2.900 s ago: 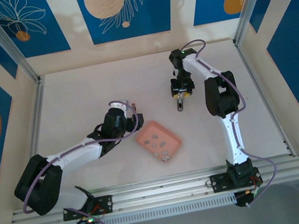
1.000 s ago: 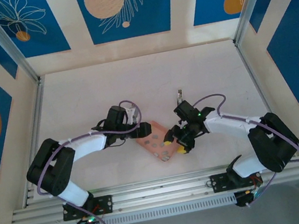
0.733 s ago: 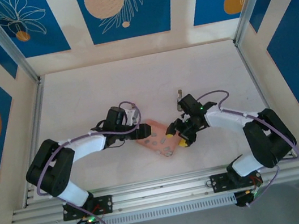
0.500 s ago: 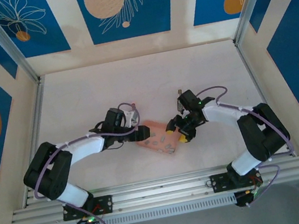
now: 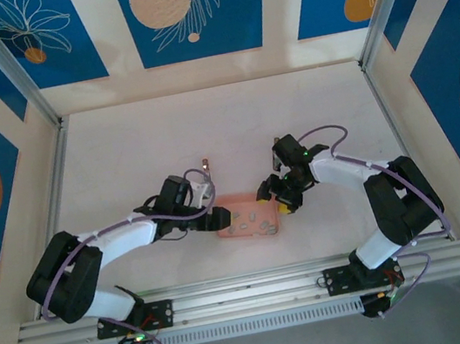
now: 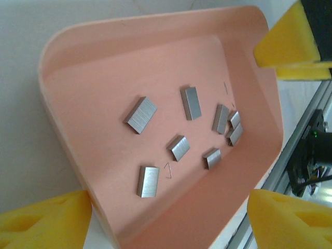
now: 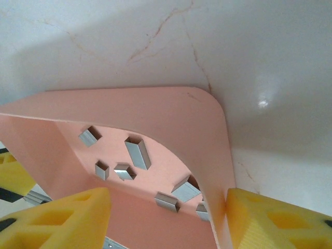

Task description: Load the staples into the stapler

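The shallow pink tray (image 5: 228, 203) lies on the table between my two grippers, with several small grey staples (image 5: 251, 220) loose on its floor. My left gripper (image 5: 217, 216) is at the tray's left end. In the left wrist view its yellow pads flank the tray (image 6: 104, 67) on both sides of its near end, closed on it, and the staples (image 6: 192, 102) lie beyond. My right gripper (image 5: 272, 201) straddles the tray's back right corner. In the right wrist view one pad (image 7: 275, 218) touches the tray's outer wall (image 7: 129, 109); whether the other pad touches is hidden. No stapler can be made out.
A small thin object (image 5: 205, 165) lies on the table behind my left wrist, too small to name. The metal front rail (image 5: 250, 290) runs close in front of the tray's near side. Open white table stretches toward the back wall.
The tray has turned from a diamond stance to lie nearly parallel to the front rail. My left gripper has come toward the front, and my right gripper has moved back and right at the tray's corner.
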Action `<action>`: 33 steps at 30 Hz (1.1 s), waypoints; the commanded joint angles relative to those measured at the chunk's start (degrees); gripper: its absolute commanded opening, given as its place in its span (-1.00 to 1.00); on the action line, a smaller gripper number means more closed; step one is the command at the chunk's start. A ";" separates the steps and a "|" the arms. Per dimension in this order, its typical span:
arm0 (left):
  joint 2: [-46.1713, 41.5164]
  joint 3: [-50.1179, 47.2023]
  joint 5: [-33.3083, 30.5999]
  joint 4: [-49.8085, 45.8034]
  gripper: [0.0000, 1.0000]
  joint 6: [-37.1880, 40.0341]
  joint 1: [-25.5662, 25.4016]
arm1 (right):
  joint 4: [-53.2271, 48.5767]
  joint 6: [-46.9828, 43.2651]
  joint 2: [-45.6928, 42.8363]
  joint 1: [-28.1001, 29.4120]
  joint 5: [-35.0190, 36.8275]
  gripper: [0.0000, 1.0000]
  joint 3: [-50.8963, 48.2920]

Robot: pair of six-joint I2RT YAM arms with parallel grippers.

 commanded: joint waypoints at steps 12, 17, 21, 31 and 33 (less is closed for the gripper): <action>-13.00 -5.55 -20.27 -2.78 0.68 -2.78 -0.75 | -21.74 -7.74 -2.84 4.30 14.67 0.14 13.24; -18.89 -10.99 -32.95 4.21 0.72 -7.37 -0.71 | -24.19 -4.46 1.06 10.37 16.54 0.07 18.15; -21.80 -15.76 -38.84 9.69 0.73 -7.53 -0.69 | -23.01 -1.69 4.98 13.71 16.63 -0.16 19.81; -24.12 -17.31 -41.28 9.83 0.75 -3.31 -0.60 | -19.00 2.71 12.12 18.54 19.47 -0.26 20.97; -23.98 -17.18 -41.21 9.76 0.75 -2.83 -0.55 | -18.94 2.80 13.36 18.97 19.99 -0.28 21.50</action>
